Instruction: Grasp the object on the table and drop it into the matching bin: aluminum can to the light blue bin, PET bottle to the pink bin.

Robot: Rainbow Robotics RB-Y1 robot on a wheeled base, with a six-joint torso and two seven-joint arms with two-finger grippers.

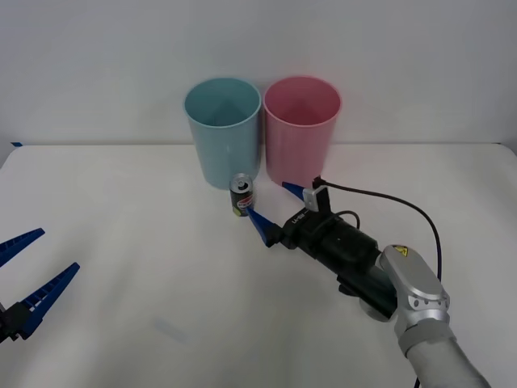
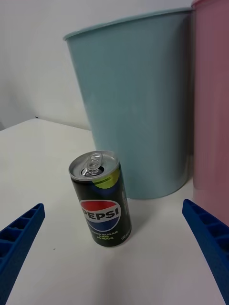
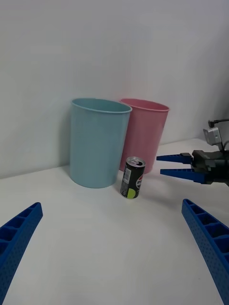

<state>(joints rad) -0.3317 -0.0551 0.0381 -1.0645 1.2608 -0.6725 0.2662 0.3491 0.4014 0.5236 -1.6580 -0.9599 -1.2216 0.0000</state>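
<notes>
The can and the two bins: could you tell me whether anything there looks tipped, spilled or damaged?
Nothing stands out. The can stands upright and undented on the table, before the blue bin. The pink bin stands upright beside it. No spill shows. The right gripper is open near the can, not touching it.

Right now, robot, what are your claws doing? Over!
Right gripper open, close to the can, not touching. Left gripper open, parked at table's near left. Can upright before the light blue bin. Nothing in the way.
</notes>
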